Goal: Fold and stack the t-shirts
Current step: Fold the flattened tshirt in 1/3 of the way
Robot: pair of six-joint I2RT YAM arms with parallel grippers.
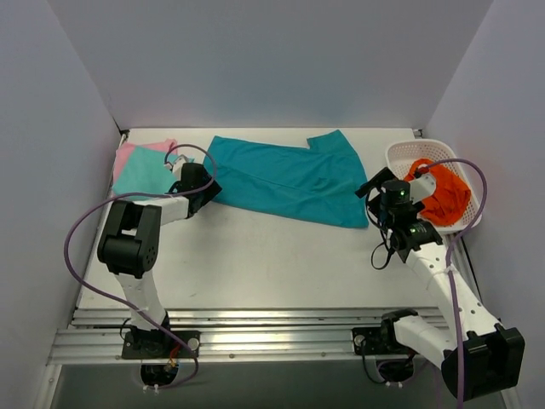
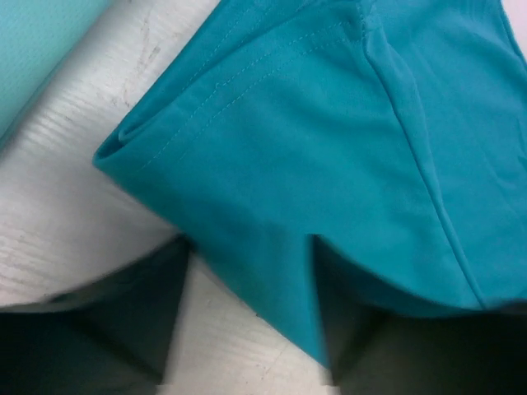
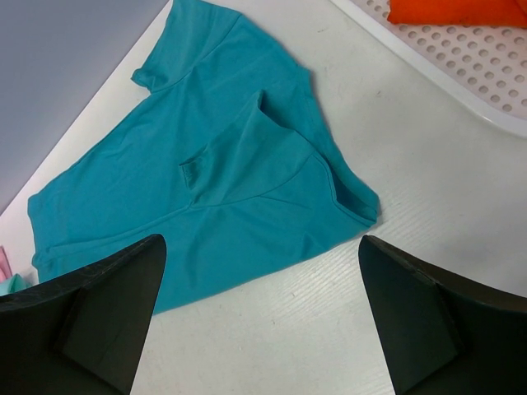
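Observation:
A deep teal t-shirt (image 1: 289, 179) lies partly folded across the back of the table. At the back left, a folded aqua-mint t-shirt (image 1: 140, 175) rests on a pink t-shirt (image 1: 128, 153). My left gripper (image 1: 197, 189) is at the teal shirt's left edge. In the left wrist view its jaws (image 2: 251, 243) stand open, with a corner of the teal shirt (image 2: 329, 140) reaching between the dark fingers (image 2: 123, 321). My right gripper (image 1: 379, 192) hovers open by the shirt's right end. Its jaws (image 3: 262, 243) are over the teal shirt's (image 3: 230, 164) near edge, holding nothing.
A white lattice basket (image 1: 404, 153) stands at the back right and holds an orange cloth (image 1: 443, 196). Its rim (image 3: 461, 66) lies close to my right gripper. Grey walls enclose the table on three sides. The aqua-mint shirt's edge (image 2: 41, 49) shows beside the teal corner.

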